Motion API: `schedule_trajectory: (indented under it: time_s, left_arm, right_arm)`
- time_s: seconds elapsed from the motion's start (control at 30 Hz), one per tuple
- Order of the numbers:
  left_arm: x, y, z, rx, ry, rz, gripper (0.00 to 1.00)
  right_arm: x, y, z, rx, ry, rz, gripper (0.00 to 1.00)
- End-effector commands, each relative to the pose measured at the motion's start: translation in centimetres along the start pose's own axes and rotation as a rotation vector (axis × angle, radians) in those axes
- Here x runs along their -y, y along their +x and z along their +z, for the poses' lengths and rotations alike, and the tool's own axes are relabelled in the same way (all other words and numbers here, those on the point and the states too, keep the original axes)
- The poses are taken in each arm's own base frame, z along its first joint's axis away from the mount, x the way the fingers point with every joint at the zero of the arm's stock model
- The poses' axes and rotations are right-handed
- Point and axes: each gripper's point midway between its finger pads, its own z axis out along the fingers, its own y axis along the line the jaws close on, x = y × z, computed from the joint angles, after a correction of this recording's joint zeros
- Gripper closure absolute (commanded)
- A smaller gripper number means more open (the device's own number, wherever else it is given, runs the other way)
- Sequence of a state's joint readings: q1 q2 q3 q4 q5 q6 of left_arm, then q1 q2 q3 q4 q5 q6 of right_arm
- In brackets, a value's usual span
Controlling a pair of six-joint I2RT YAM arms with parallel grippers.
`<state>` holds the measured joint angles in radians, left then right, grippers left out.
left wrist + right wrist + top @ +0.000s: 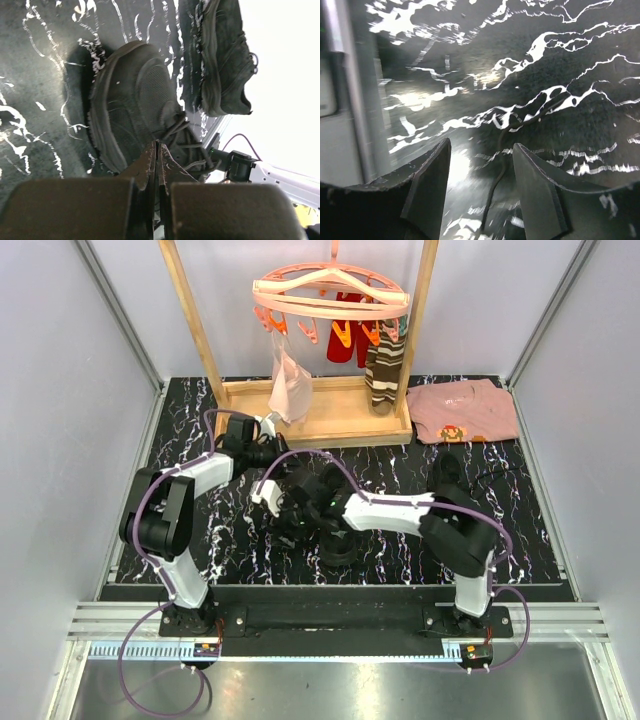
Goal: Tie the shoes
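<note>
Two black shoes lie on the marbled mat in the left wrist view: a near one (132, 100) with its toe pointing away, and a far one (227, 55) at the upper right. My left gripper (158, 145) is shut, with its tips over the near shoe's laces (187, 142). I cannot see whether a lace is pinched. In the top view the left gripper (268, 453) sits just behind my right gripper (290, 512), which hides most of the near shoe. The right gripper (481, 145) is open low over the mat, with a loose black lace (496, 170) lying between its fingers.
A wooden rack (320, 425) stands at the back. A pink clip hanger (330, 295) on it carries a pale cloth (290, 380) and a striped sock (385, 370). A folded pink shirt (465, 410) lies at the back right. A metal frame rail (350, 100) is close to the right gripper.
</note>
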<state>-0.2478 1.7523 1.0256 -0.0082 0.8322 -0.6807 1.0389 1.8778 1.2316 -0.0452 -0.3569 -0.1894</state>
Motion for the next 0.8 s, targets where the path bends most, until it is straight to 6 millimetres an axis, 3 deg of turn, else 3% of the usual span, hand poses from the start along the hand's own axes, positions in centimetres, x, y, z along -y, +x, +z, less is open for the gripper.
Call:
schedule_trajectory:
  time_s: [0.0, 0.33, 0.43, 0.53, 0.63, 0.67, 0.73, 0.77]
  left_arm:
    - [1.0, -0.6, -0.1, -0.016, 0.037, 0.071, 1.0]
    - [0.2, 0.1, 0.2, -0.045, 0.03, 0.072, 1.0]
    - [0.0, 0.1, 0.2, -0.048, 0.026, 0.067, 1.0]
    - [-0.2, 0.1, 0.3, -0.047, 0.021, 0.066, 1.0]
    - [-0.3, 0.0, 0.4, -0.045, 0.017, 0.065, 1.0]
    - [-0.3, 0.0, 0.4, -0.044, 0.014, 0.063, 1.0]
    - [-0.4, -0.1, 0.4, -0.04, 0.011, 0.063, 1.0]
    - [-0.2, -0.2, 0.4, -0.038, 0.012, 0.068, 1.0]
  right_arm:
    - [1.9, -2.2, 2.4, 0.083, 0.073, -0.118, 0.39]
    - [3.7, 0.8, 4.7, 0.021, 0.118, -0.188, 0.38]
    - [4.1, 2.3, 5.1, -0.014, 0.123, -0.197, 0.42]
    - [4.7, 3.8, 5.5, -0.053, 0.149, -0.203, 0.56]
    - [5.1, 3.8, 5.1, -0.061, 0.186, -0.207, 0.83]
    - [5.2, 2.5, 4.2, -0.038, 0.206, -0.203, 1.0]
    - [4.8, 0.6, 3.2, -0.001, 0.208, -0.191, 1.0]
    - [4.6, -1.4, 1.9, 0.04, 0.219, -0.192, 1.0]
